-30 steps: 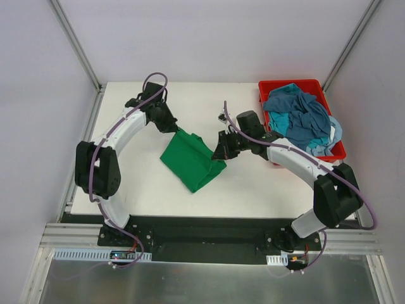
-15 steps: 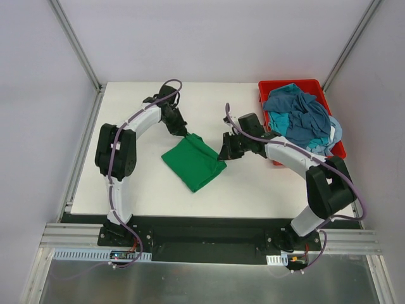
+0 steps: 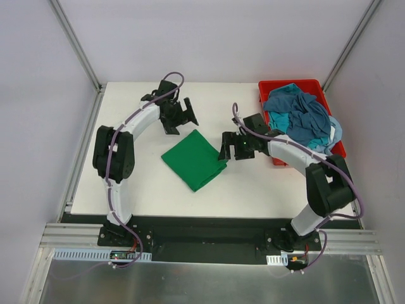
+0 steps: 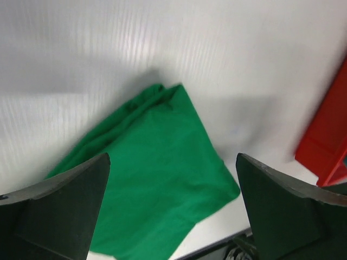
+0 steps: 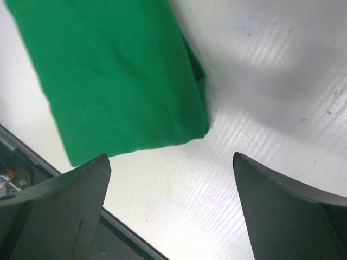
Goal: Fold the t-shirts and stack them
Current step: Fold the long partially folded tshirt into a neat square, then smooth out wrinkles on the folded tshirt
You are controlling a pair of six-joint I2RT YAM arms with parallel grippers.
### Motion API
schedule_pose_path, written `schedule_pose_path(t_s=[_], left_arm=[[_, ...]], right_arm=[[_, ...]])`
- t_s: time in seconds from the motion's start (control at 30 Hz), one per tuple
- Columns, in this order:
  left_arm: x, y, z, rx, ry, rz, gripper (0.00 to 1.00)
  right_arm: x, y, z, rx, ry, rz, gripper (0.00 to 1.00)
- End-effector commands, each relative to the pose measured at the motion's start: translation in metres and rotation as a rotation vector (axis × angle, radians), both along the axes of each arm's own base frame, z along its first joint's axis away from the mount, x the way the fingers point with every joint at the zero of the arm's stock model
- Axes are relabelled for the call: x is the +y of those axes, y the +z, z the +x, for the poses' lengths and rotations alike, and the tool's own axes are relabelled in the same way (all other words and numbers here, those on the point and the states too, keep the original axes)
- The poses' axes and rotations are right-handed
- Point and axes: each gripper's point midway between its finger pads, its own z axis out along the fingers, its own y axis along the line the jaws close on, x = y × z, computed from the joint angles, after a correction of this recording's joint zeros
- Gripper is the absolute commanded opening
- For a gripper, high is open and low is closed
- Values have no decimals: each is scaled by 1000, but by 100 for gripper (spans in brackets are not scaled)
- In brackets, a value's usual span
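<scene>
A folded green t-shirt (image 3: 195, 158) lies flat on the white table (image 3: 253, 187), held by neither gripper. My left gripper (image 3: 185, 114) hovers open just beyond its far corner; in the left wrist view the green t-shirt (image 4: 146, 179) lies below and between the wide-spread fingers (image 4: 59, 211). My right gripper (image 3: 228, 147) stands open at the shirt's right edge; the right wrist view shows the green t-shirt (image 5: 108, 70) ahead of the spread fingers (image 5: 54, 211), with bare table between them. A heap of blue and teal t-shirts (image 3: 304, 117) fills the red bin (image 3: 288, 83).
The red bin stands at the table's far right corner, close behind the right arm; its corner (image 4: 325, 146) shows in the left wrist view. A black rail (image 3: 202, 231) runs along the near edge. Metal frame posts (image 3: 76, 44) rise at the back corners.
Both grippers were shut on the green t-shirt's edges and have opened and let go. The shirt has settled flat. The left gripper has moved down and sideways away from it.
</scene>
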Motion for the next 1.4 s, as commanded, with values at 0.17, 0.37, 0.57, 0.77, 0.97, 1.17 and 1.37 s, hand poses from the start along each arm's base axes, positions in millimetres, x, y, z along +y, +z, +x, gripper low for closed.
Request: schedule_pose_path(t_s=[0.17,0.37,0.57,0.77,0.97,1.17,1.37], left_arm=[[0,27,-72,-17,-95,-33,99],[-1,-9,-76,62,-103,-24,99],[9,-48,-96,174,-46,10,99],[16,-46,-137,192,46,43,99],[3,-26,-180,140,32,39,99],[27,-8,-172,32,59,144,99],[52,-9,-153,6,88,208,99]], right_arm=[[59,73,-50,-27,110,303,96],[106,58,-55,39,172,308,96],[87,1,-22,100,55,170,96],[66,-17,25,80,17,130,96],[53,26,57,-92,92,54,96],[32,78,37,-218,42,66,96],[56,97,-22,-167,74,279,96]])
